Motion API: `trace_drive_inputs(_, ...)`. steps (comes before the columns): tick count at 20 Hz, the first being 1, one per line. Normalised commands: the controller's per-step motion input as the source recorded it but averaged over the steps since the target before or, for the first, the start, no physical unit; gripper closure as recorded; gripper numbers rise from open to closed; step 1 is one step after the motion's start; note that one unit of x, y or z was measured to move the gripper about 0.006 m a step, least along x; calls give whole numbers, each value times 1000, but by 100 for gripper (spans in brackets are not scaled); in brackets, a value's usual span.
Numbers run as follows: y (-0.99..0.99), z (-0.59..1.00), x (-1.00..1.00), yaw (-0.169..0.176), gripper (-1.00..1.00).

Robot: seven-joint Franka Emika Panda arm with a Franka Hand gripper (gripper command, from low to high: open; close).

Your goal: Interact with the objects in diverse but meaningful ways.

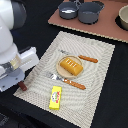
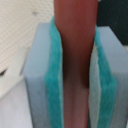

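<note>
Gripping the brown sausage-like stick [image 2: 75, 60] between its teal-padded fingers [image 2: 54, 85], your claw [image 1: 20, 80] is closed on it: in the wrist view the stick fills the gap from pad to pad and runs lengthwise between the fingers. In the exterior view its dark end pokes out under the claw, lying roughly level, at or just above the near corner of the beige woven placemat [image 1: 45, 60] on the exterior view's left. Whether the tip touches the mat you cannot tell.

What the next move turns on, as a judgement: everything you might carry the stick to lies toward the exterior view's right of the claw. The tan round plate [image 1: 60, 70] with the orange-yellow ridged bread block [image 1: 70, 66] sits mid-mat, a fork and a knife with orange handles on either side of it; the yellow flat packet [image 1: 55, 97] lies nearer, toward the front edge. The grey-blue two-handled pot [image 1: 90, 13] stands well apart on the brown board at the back.

Your white arm comes in from the exterior view's left, wrist bent down, claw pointing nearly straight at the worktop [image 1: 110, 100]. The stick's long axis is close to level, so laying it flat would need no wrist tilt.
</note>
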Motion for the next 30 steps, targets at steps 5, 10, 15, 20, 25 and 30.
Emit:
trace_drive_inputs(5, 766, 1000, -11, 57, 100)
trace_drive_inputs(10, 766, 857, -9, 55, 100)
trace_drive_inputs(15, 644, 118, -159, 53, 100)
trace_drive_inputs(20, 611, -51, -313, 73, 100)
trace_drive_inputs(25, 693, -83, -377, 74, 100)
trace_drive_inputs(30, 727, 0, -405, 60, 100)
